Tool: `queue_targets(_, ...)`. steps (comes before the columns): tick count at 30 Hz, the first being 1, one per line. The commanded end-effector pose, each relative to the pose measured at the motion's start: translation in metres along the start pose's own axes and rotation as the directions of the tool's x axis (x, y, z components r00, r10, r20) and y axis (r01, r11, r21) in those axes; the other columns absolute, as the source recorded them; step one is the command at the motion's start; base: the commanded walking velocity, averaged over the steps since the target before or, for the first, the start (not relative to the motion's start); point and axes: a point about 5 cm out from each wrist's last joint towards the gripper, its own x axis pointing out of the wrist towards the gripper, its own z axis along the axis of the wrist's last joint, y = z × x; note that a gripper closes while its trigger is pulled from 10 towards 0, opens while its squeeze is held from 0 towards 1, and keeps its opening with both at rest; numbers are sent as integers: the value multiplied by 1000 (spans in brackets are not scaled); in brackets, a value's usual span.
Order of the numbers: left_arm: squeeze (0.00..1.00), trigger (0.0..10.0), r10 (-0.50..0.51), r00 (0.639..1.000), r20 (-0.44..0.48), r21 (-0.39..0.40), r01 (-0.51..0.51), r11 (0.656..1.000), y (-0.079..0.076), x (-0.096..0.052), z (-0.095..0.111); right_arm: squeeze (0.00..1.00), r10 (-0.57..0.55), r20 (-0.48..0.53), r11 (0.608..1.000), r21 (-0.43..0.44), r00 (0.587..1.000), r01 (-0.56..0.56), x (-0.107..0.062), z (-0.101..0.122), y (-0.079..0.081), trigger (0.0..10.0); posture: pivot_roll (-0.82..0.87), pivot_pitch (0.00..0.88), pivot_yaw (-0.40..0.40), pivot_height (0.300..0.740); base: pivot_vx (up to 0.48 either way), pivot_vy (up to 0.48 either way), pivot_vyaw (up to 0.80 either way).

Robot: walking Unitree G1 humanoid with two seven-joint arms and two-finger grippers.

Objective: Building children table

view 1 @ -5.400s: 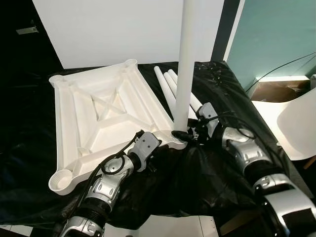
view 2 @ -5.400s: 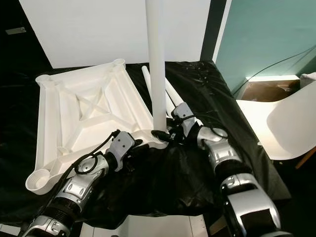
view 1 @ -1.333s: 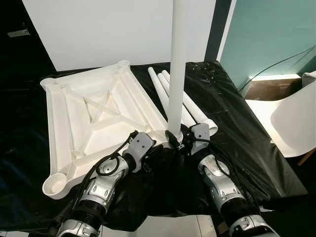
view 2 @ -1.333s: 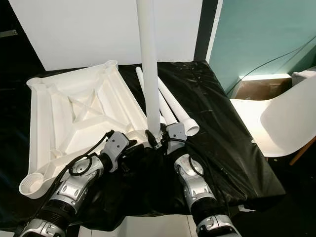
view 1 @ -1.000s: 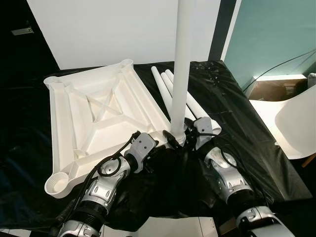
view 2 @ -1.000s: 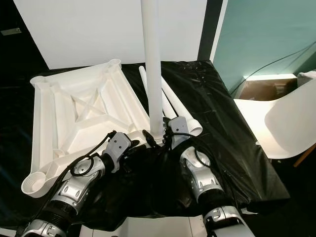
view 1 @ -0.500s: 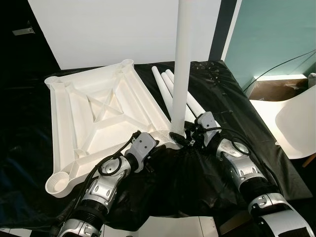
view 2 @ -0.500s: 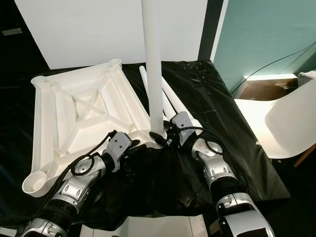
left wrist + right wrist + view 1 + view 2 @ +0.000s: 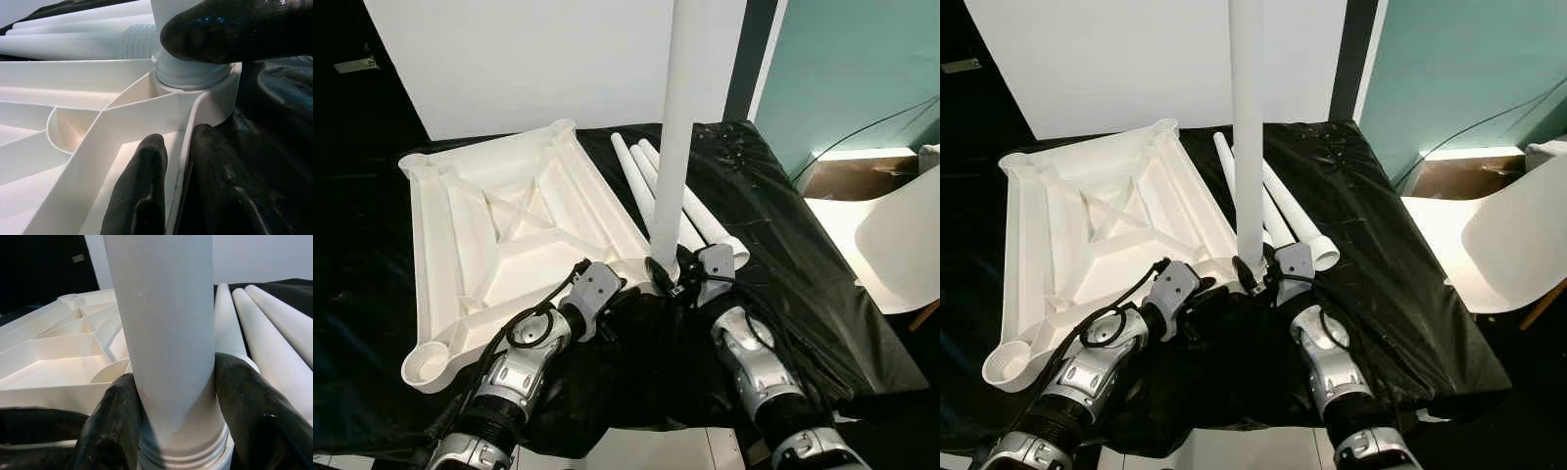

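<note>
The white tabletop (image 9: 499, 225) lies upside down on the black cloth, ribs facing up. One white leg (image 9: 680, 127) stands upright in its near right corner socket (image 9: 205, 93). My right gripper (image 9: 171, 377) is shut on that leg's base, one black finger (image 9: 112, 426) on each side of it. My left gripper (image 9: 182, 134) is shut on the tabletop's rim just beside the socket, with the rim wall pinched between its fingers (image 9: 142, 191). Three loose legs (image 9: 690, 211) lie side by side behind the socket.
The black-draped table (image 9: 783, 245) ends close in front of me and drops off at the right. A white chair (image 9: 901, 245) and an open cardboard box (image 9: 847, 176) stand to the right. A white board (image 9: 548, 59) leans at the back.
My right forearm has swung in from the right and now points straight ahead, still clasping the leg's base. The leg stays upright and the left gripper keeps its hold.
</note>
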Motion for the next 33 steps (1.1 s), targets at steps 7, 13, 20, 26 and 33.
queue_targets(7, 0, 10000, -84, 991, -107, -59, 79, 995, -19, 0, -26, 0, -32, -29, 999, -24, 999, 32, 3, 1, -15, 10000, 46, 0, -2, 740, 0, 0, 0)
queue_targets(13, 0, 10000, -81, 991, -108, -62, 74, 995, -18, -1, -27, 0, 127, -23, 989, -76, 992, -129, 12, 15, -28, 10000, 44, 0, -2, 740, 0, 0, 0)
queue_targets(20, 0, 10000, -81, 991, -109, -65, 74, 995, -18, 0, -27, 0, 427, -177, 882, -133, 887, -452, 15, 19, -38, 10000, 39, 0, -1, 740, 0, 0, 0)
queue_targets(26, 0, 10000, -83, 991, -107, -61, 76, 995, -17, 0, -26, 0, 487, -270, 840, -118, 831, -530, 9, 11, -41, 510, 41, 0, 5, 740, 0, 0, 0)
queue_targets(33, 0, 10000, -83, 990, -112, -62, 76, 995, -17, -3, -27, 0, 476, -255, 861, -62, 842, -505, 6, 3, -35, 0, 47, 0, 7, 740, 0, 0, 0)
